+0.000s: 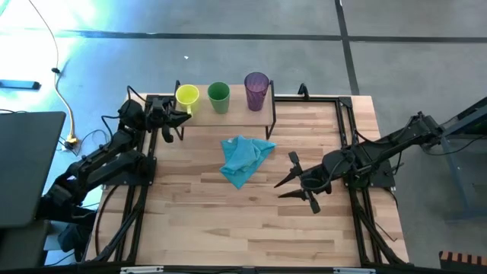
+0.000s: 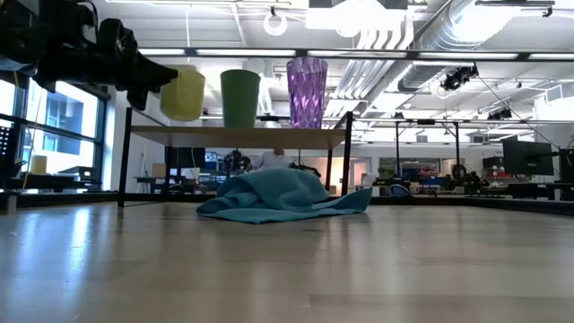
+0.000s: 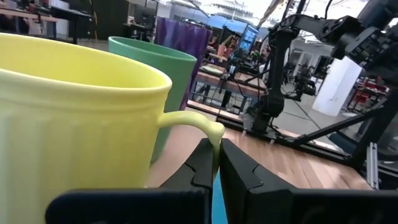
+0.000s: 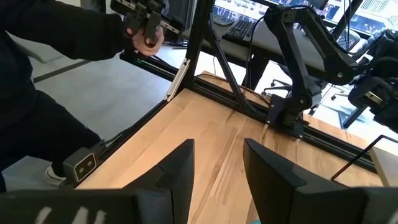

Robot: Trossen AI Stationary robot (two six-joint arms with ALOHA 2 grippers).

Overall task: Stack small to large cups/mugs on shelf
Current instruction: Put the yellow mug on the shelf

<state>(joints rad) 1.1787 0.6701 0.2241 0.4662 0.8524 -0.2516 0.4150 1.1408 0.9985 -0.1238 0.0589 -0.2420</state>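
Slatted tabletop [image 1: 251,221] in open lab, blue cloth [image 1: 243,158] before shelf [image 2: 235,135]; left hand [image 3: 216,163] clamped on yellow mug [image 3: 74,118] handle, right hand [image 1: 293,181] apart.

Matt ribbed yellow mug [image 3: 74,118], smooth green cup [image 1: 218,95], translucent faceted purple tumbler [image 2: 307,91], light-wood shelf [image 2: 235,135] on thin black metal legs, crumpled blue cloth [image 1: 243,158] before it

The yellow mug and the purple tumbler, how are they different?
The yellow mug is short; the purple tumbler stands taller. The yellow mug has a handle, pinched by the left gripper with its fingers shut on it; the purple tumbler has no handle and nothing touches it. The yellow mug is solid coloured; the purple tumbler is see-through and ribbed. The purple tumbler stands upright on the shelf; the yellow mug is held just above its opposite end.
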